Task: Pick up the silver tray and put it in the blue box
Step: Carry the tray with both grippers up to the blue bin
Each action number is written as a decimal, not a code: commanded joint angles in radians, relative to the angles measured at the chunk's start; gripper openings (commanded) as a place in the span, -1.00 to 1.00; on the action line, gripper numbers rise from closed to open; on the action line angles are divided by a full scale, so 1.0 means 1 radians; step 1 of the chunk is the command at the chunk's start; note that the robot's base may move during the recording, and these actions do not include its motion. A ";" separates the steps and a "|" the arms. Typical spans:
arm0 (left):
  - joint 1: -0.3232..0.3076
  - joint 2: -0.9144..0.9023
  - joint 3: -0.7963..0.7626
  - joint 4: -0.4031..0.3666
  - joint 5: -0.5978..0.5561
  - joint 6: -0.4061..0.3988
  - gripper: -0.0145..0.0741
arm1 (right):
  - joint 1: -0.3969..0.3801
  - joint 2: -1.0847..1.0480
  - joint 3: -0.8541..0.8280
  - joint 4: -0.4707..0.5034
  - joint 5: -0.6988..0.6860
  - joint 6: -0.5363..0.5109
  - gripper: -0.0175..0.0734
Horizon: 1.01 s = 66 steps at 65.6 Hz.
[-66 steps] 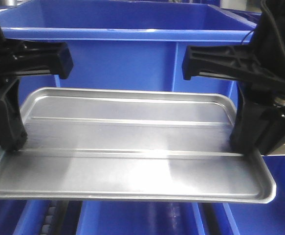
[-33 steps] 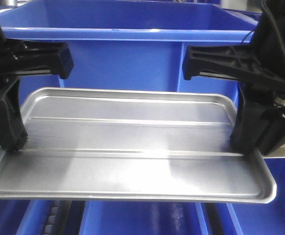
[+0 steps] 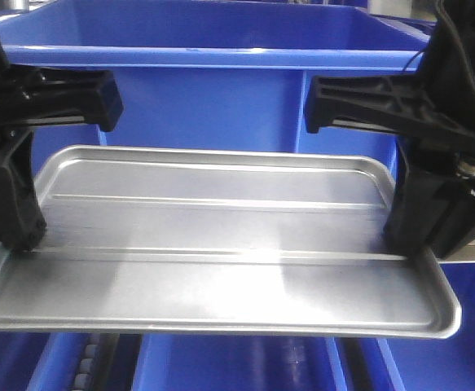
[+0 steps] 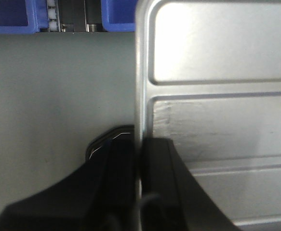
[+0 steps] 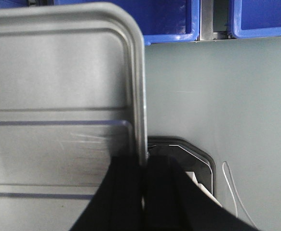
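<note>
scarcely shifted since a second ago, silver tray point(image 3: 221, 244) held level before the near wall of blue box point(image 3: 221, 57), below its rim, pinched at left edge by left gripper point(image 4: 139, 154), at right edge by right gripper point(image 5: 144, 168); grab done, lift over rim and set-down inside left.
</note>
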 commanded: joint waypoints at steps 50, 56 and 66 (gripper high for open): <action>-0.004 -0.028 -0.022 0.019 -0.029 0.002 -0.69 | -0.002 -0.033 -0.023 -0.107 -0.071 -0.001 -0.49; -0.004 -0.028 -0.022 0.021 -0.039 0.002 -0.69 | -0.002 -0.033 -0.023 -0.100 -0.090 -0.001 -0.49; -0.004 -0.028 -0.022 0.023 -0.044 0.002 -0.69 | -0.002 -0.033 -0.023 -0.102 -0.120 -0.001 -0.49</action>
